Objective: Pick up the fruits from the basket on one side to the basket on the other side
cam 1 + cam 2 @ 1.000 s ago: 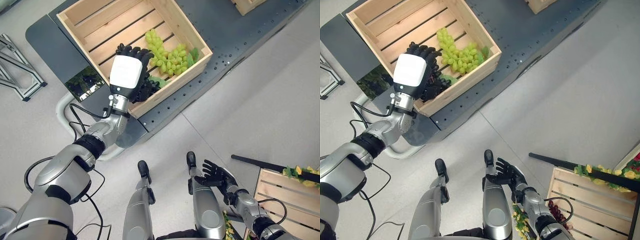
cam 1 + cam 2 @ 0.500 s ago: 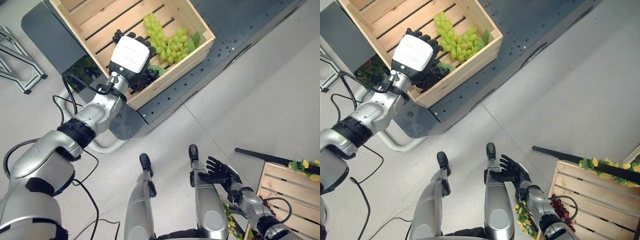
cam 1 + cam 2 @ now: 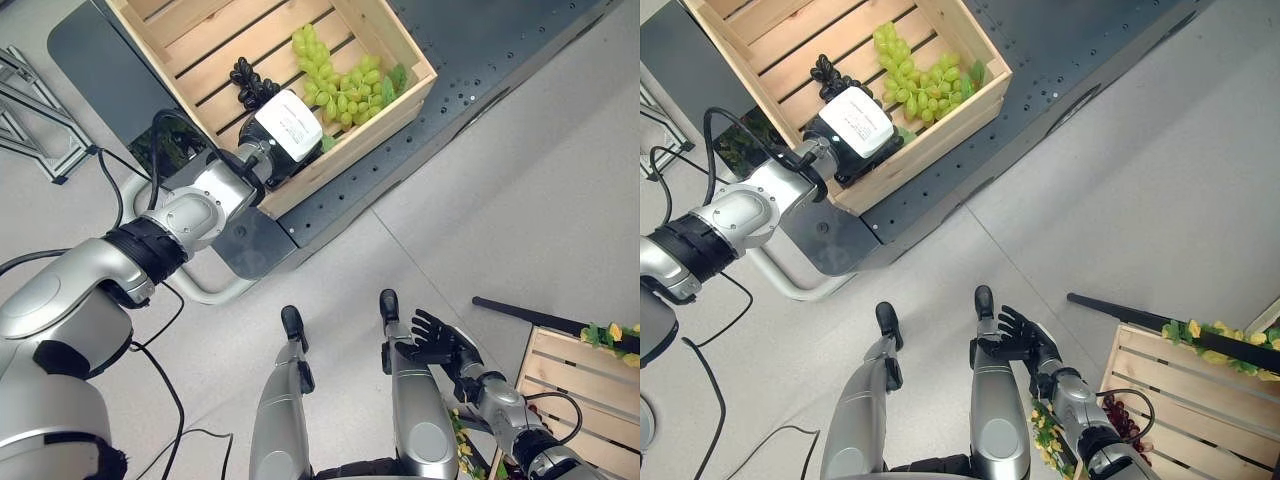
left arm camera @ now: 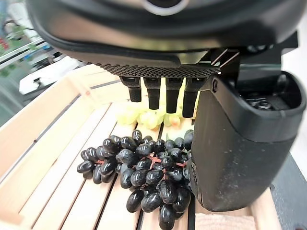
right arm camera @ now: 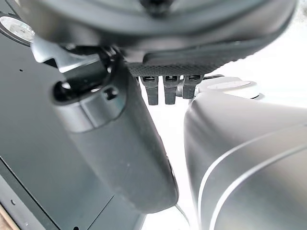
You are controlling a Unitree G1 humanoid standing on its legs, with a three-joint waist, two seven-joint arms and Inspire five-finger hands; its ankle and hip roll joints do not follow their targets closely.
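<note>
On the dark platform (image 3: 500, 50) sits the wooden crate (image 3: 200, 50), green grapes (image 3: 340, 85) heaped by its near wall with black grapes (image 4: 139, 172) beside them under the left hand's (image 3: 285, 125) straight fingers (image 4: 153, 93), while the right hand (image 3: 440, 345) hangs low, fingers spread.

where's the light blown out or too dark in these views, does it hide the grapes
Left wrist view: black grapes evenly lit and readable; green grapes beyond them washed pale; the left hand is a dark mass. Right wrist view: bright white backdrop, right hand nearly a silhouette. Left eye view: even light, no glare on the crate.
</note>
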